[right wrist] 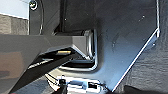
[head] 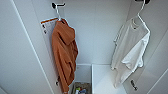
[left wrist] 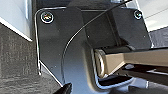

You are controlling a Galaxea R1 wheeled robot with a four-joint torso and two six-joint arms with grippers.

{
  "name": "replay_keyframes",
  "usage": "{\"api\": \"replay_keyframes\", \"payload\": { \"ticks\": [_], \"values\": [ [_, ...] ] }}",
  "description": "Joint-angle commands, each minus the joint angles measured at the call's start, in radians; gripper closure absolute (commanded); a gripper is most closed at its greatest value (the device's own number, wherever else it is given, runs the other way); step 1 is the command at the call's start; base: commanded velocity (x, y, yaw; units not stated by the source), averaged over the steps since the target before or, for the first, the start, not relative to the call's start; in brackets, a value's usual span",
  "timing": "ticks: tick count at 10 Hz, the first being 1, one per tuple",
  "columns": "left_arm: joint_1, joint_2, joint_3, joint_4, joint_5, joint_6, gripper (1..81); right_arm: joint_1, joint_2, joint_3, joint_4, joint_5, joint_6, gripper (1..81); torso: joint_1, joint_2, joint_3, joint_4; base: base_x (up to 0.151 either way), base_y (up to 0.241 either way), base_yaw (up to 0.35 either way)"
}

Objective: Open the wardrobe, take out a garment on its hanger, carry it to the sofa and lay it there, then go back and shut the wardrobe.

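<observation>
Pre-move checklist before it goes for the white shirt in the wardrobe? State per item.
1. Wardrobe open, inside showing in the head view: ok.
2. White garment hanging free at the right, apart from the rust-orange garment at the left: ok.
3. Hanger hook up at the top edge of the head view, what it hangs from cut off: cannot tell.
4. Room below the white garment: its hem hangs over a white shelf, touching or apart: cannot tell.
5. Left and right gripper open: cannot tell from the wrist views.
6. Bin of small items low in the wardrobe, away from the white garment: ok.
</observation>
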Motion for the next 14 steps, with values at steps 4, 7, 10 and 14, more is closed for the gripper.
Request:
{"api": "replay_keyframes", "payload": {
  "ticks": [4,7,10,14],
  "values": [
    [-0.023,-0.005,0.000,0.008,0.051,-0.002,1.0,0.025,0.004,0.004,-0.006,-0.058,-0.007,1.0,0.000,0.000,0.000,0.000,0.067,0.000,0.000],
    [-0.023,-0.011,0.000,-0.006,0.060,-0.014,1.0,0.025,0.000,0.000,-0.007,-0.058,-0.007,1.0,0.001,0.000,0.000,0.000,0.000,0.000,0.000],
    [-0.023,-0.018,-0.002,-0.073,0.216,-0.039,1.0,0.027,-0.003,0.000,-0.009,-0.056,-0.008,1.0,0.000,0.000,0.000,0.000,0.000,0.000,0.000],
    [-0.030,-0.017,0.003,-0.349,0.198,0.328,1.0,0.026,0.006,0.000,-0.006,-0.058,-0.007,1.0,0.000,0.000,0.000,0.000,0.000,0.000,0.000]
  ]
}}
